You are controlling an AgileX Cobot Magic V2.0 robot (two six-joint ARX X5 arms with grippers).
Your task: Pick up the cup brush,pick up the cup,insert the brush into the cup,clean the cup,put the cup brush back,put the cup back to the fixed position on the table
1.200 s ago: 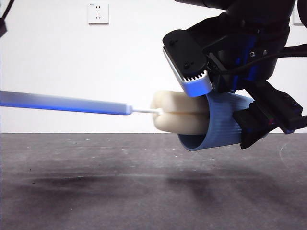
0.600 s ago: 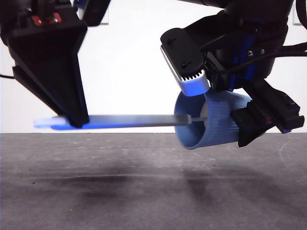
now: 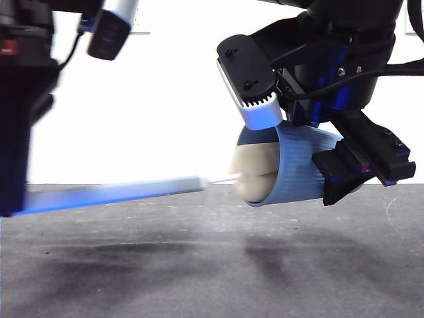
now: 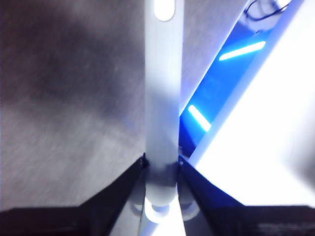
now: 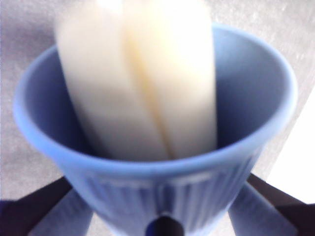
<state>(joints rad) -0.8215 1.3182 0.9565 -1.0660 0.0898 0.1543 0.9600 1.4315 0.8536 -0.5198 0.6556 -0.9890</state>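
The blue ribbed cup (image 3: 301, 169) hangs on its side above the table (image 3: 199, 265), mouth towards the left. My right gripper (image 3: 334, 173) is shut on it near its base. The right wrist view looks into the cup (image 5: 162, 189), with my right gripper (image 5: 160, 219) closed around its lower wall. The cup brush (image 3: 132, 191) lies nearly level, its cream sponge head (image 3: 255, 173) half inside the mouth. That sponge head (image 5: 142, 83) fills much of the cup's inside. My left gripper (image 3: 14, 199) is shut on the handle's far end. The grey handle (image 4: 160, 98) runs out from my left gripper (image 4: 160, 169).
The right arm's wrist camera housing (image 3: 248, 79) hangs just above the cup's mouth. The left arm fills the upper left of the front view, its camera (image 3: 111, 28) high up. A white wall stands behind the table's far edge.
Half a second ago the sponge sat deep inside the cup. The left gripper has since drawn left, pulling the sponge half out. The cup has barely moved.
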